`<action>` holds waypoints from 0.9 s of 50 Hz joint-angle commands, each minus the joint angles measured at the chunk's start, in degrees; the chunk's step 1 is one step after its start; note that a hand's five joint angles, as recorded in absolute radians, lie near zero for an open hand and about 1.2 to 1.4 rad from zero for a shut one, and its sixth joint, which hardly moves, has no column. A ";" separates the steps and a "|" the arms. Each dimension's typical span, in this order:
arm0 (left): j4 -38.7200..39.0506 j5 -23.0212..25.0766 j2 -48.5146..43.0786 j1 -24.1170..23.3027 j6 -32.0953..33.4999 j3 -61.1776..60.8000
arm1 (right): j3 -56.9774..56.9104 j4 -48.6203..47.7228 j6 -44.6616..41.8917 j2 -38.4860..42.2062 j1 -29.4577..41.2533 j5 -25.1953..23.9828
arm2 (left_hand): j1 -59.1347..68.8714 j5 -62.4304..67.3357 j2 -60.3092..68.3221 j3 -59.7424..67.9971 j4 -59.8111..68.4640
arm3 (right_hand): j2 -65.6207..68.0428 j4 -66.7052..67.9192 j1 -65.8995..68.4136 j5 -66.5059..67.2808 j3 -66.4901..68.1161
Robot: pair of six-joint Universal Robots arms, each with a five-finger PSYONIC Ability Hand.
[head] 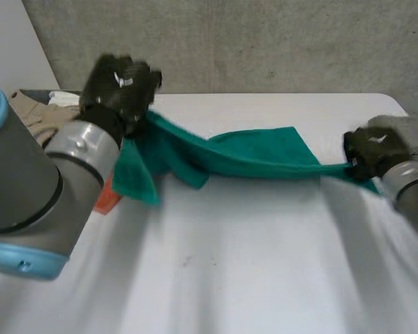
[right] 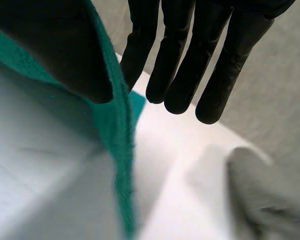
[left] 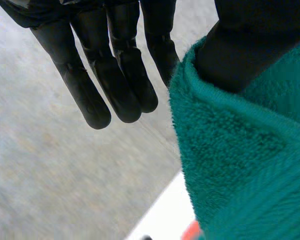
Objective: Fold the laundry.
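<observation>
Setting: white table [head: 230,271] in front of a grey concrete wall [head: 265,42].
Left hand [head: 118,82]: was raised above the table's far left corner. Fingers [left: 115,90] lay almost straight, with one end of the green towel [head: 258,156] wrapped over the thumb and caught there.
Right hand [head: 376,149]: hung lower, at the table's right edge. Fingers [right: 190,65] were straight too, with the towel's other end nipped against the thumb.
Towel: was stretched between the two hands. Pulled taut toward the right hand and bunched near the left, where a flap drooped beside the left arm [head: 28,188].
Long axis: ran across the table from the left hand to the right hand, sloping down toward the right.
Nearer hand: neither, since each held one end.
Beyond: heap of beige and white laundry [head: 35,111] lay behind the left arm. Orange item [head: 106,200] sat partly hidden under the drooping flap.
Next move, as judged: probably called for laying the span flat, or carrying one end along that axis to meet the other.
</observation>
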 commanded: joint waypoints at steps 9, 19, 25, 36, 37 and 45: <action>-3.62 1.12 -5.37 0.01 -0.24 -10.46 | -2.96 20.21 -22.75 -12.74 -6.35 -2.02 | 14.63 13.89 11.29 11.59 11.06 | 12.50 11.94 22.93 13.46 12.09; -0.01 0.95 -14.53 -0.25 0.12 -9.75 | -5.07 14.76 -19.67 -4.05 -6.35 0.97 | 8.77 8.02 5.43 5.73 5.20 | 12.50 11.94 22.93 13.46 12.09; -0.63 0.68 -14.09 -0.34 0.55 -9.67 | -4.63 15.19 -20.89 -1.85 -4.69 2.03 | 9.61 8.86 6.27 6.57 6.04 | 12.50 11.94 22.93 13.46 12.09; 7.88 1.12 -21.47 3.88 20.93 21.86 | -25.01 -0.68 -19.59 4.48 1.37 1.76 | 14.63 13.89 11.29 11.59 11.06 | 12.50 11.94 22.93 13.46 12.09; 13.12 1.30 -21.82 4.49 23.56 27.98 | -26.94 -7.93 -17.84 3.96 3.12 1.68 | 14.63 13.89 11.29 11.59 11.06 | 12.50 11.94 22.93 13.46 12.09; 33.48 3.76 -18.85 6.95 15.26 33.85 | -28.19 -31.39 -13.87 -0.96 4.63 3.96 | 14.63 13.89 11.29 11.59 11.06 | 12.50 11.94 22.93 13.46 12.09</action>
